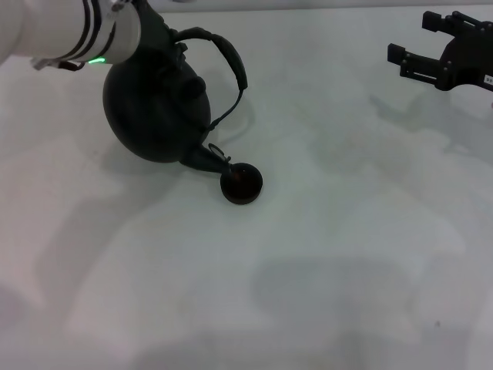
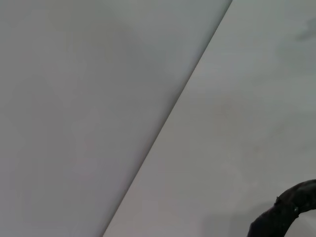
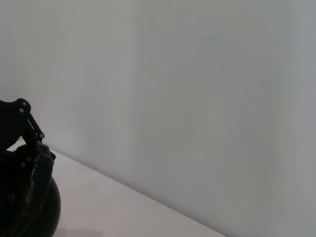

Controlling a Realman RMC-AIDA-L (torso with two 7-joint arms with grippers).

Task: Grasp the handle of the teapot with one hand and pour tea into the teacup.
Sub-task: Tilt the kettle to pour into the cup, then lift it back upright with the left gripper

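Note:
The black teapot (image 1: 154,108) is tilted forward and to the right, its short spout (image 1: 206,158) down at the rim of the small dark teacup (image 1: 242,183) on the table. My left gripper (image 1: 163,40) is shut on the arched dark handle (image 1: 227,58) at its upper left end and holds the pot up. Part of the handle shows in the left wrist view (image 2: 286,210). The right wrist view shows the teapot (image 3: 44,207) with the left gripper's linkage above it. My right gripper (image 1: 410,42) is open and empty at the far right, well away from the pot.
The white table (image 1: 308,270) runs under everything, and a pale wall stands behind its back edge (image 2: 163,128). Shadows of the arms lie on the table at the front and right.

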